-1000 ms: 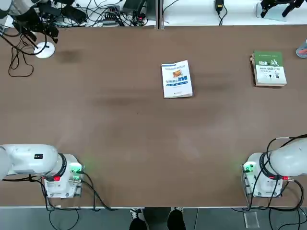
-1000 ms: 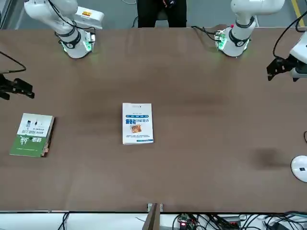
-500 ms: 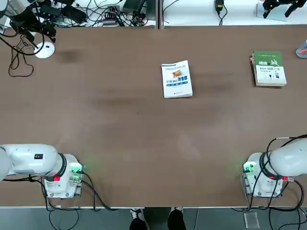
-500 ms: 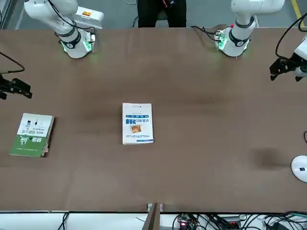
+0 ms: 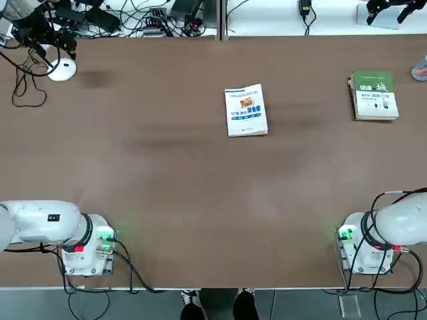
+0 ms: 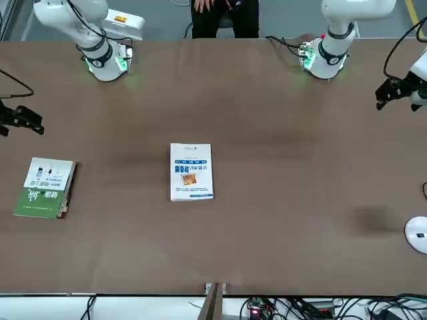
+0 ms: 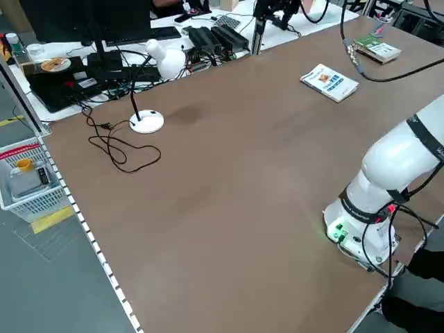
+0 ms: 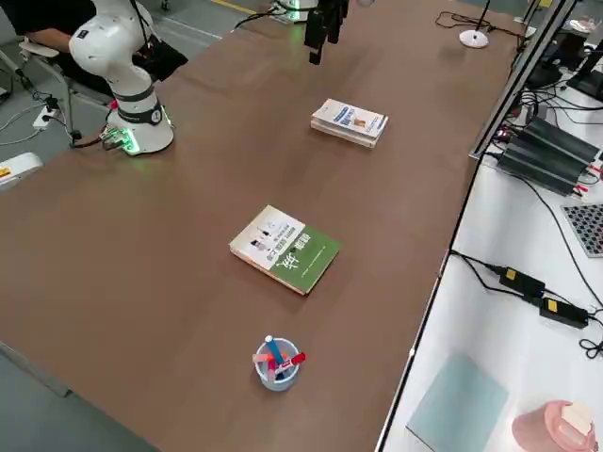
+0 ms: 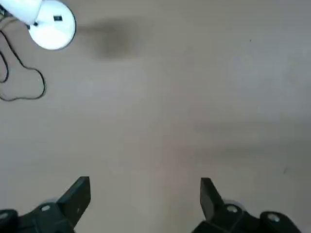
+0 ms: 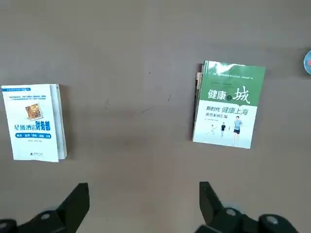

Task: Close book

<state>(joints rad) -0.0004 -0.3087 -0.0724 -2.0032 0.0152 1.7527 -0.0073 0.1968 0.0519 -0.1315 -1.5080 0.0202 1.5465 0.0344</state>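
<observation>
Book [image 5: 246, 111] is lying closed and flat on the table [image 5: 193, 193], its white cover facing up, nearer the far edge, opposite the arm bases, than the base edge, and a little to the right of midway between the left and right edges. Its blue lettering and small orange picture are showing, and a strip of pages is peeking out along one side of the cover. Neither gripper is touching it. The left gripper [image 9: 146, 182] is hanging over the table's far left corner area, its jaws standing wide apart with nothing between them. The right gripper [image 10: 144, 187] is hovering high by the far right corner, its jaws also standing wide apart and holding nothing. The green book [image 5: 375, 96] is lying closed toward the far right corner, well apart from the white one, showing a green and white cover. Beyond it, a cup [image 8: 278, 365] of pens is standing close to the right edge. A lamp [image 7: 147, 121] is resting its round white base near the far left corner, with a black cable [image 7: 111, 142] looping beside it. A person [image 6: 225, 17] is staying behind the base edge, between the two arms.
</observation>
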